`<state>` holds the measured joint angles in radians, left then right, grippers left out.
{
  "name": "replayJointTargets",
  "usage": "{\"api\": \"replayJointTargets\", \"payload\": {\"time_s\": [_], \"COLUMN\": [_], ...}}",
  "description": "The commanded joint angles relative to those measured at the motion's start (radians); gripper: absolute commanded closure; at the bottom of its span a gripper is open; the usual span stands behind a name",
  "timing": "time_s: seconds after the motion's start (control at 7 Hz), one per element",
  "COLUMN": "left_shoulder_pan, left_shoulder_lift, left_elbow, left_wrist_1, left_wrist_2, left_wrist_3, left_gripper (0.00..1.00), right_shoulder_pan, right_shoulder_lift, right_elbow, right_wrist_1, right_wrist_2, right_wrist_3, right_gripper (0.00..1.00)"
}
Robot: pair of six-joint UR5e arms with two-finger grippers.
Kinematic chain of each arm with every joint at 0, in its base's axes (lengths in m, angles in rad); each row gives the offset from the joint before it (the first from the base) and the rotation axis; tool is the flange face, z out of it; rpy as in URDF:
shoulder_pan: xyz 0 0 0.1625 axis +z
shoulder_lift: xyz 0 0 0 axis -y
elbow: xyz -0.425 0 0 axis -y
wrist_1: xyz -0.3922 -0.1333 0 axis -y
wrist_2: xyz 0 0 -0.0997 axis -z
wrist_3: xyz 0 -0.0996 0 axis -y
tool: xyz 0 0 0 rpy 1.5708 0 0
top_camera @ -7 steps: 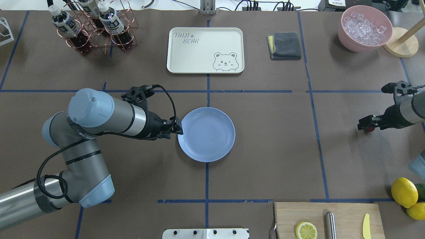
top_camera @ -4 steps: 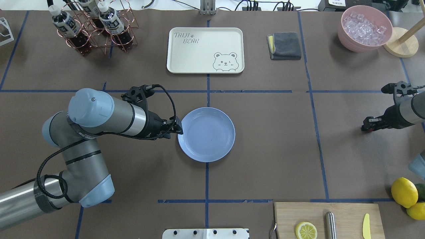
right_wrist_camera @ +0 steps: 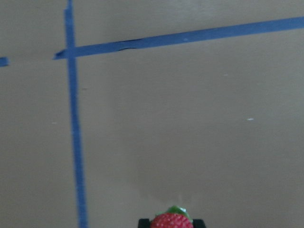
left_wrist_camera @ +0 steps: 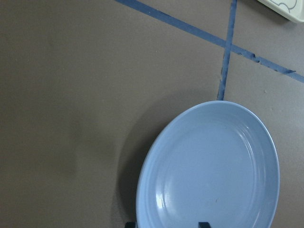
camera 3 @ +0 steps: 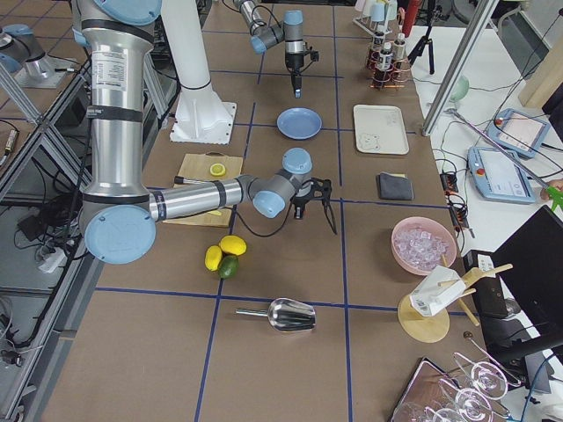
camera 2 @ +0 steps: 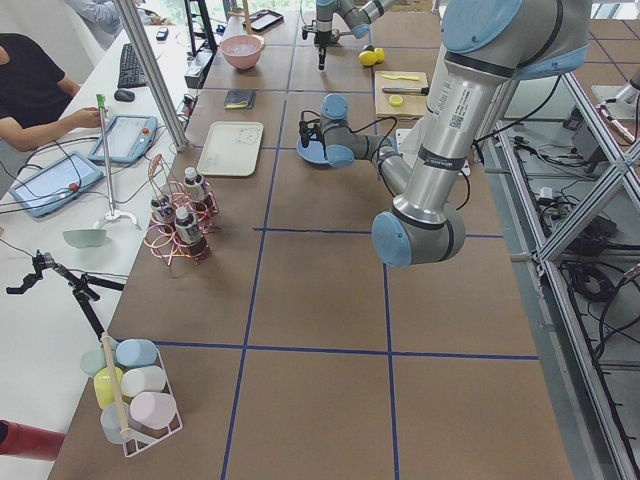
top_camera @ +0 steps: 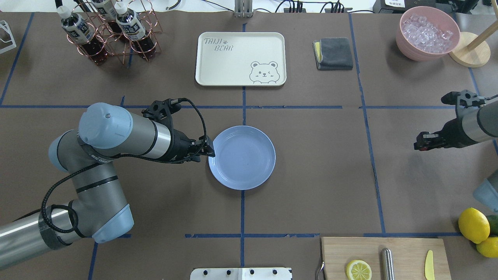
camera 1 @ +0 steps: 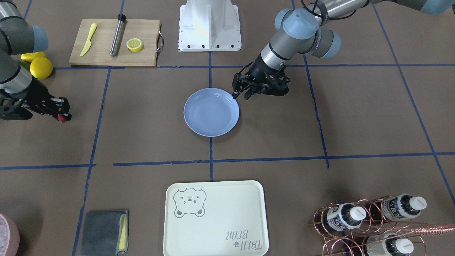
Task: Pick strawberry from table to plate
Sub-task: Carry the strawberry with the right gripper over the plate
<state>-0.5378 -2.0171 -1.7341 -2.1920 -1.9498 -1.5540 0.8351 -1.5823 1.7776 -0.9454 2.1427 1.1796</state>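
Note:
The strawberry [right_wrist_camera: 171,221] is red with a green tip and sits between the fingers of my right gripper [right_wrist_camera: 171,224], which is shut on it. This gripper [top_camera: 418,146] hangs over the brown table [top_camera: 319,155] far to the right, well away from the plate. In the front-facing view the strawberry [camera 1: 63,119] shows as a red speck at the gripper's tip. The light-blue plate [top_camera: 242,157] lies at the table's middle with nothing in it. My left gripper [top_camera: 209,150] stands open at the plate's left rim [left_wrist_camera: 142,190], its fingertips apart in the left wrist view.
A cream bear tray [top_camera: 240,58] and grey cloth [top_camera: 333,53] lie at the back. A bottle rack [top_camera: 111,31] stands back left, a pink ice bowl [top_camera: 427,33] back right. Near the front right are a cutting board [top_camera: 383,256] and lemons [top_camera: 473,224].
My right gripper, with the strawberry in it, has shifted a little to the left toward the plate. The left arm and the plate have stayed put.

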Motion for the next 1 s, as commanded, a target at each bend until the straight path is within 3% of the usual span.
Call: {"api": "replayJointTargets", "payload": {"time_s": [0.0, 0.43, 0.71, 0.86], "left_shoulder_pan": [-0.036, -0.097, -0.113, -0.114], "left_shoulder_lift": [0.020, 0.132, 0.201, 0.201], "left_elbow": [-0.027, -0.129, -0.208, -0.203], "left_wrist_1": [0.000, 0.000, 0.002, 0.002], "left_wrist_2": [-0.003, -0.003, -0.042, -0.044], "left_wrist_3": [0.041, 0.133, 0.146, 0.146], "left_gripper": [0.47, 0.47, 0.47, 0.47], "right_shoulder_pan": [-0.173, -0.404, -0.416, -0.422], "right_shoulder_lift": [0.178, 0.526, 0.704, 0.712], "right_elbow": [0.062, 0.010, -0.195, -0.222], "right_wrist_1": [-0.024, -0.339, -0.348, -0.351], "right_wrist_2": [-0.077, -0.336, -0.366, -0.380], "right_wrist_3": [0.358, 0.564, 0.644, 0.643], "right_gripper": [1.00, 1.00, 1.00, 1.00]}}
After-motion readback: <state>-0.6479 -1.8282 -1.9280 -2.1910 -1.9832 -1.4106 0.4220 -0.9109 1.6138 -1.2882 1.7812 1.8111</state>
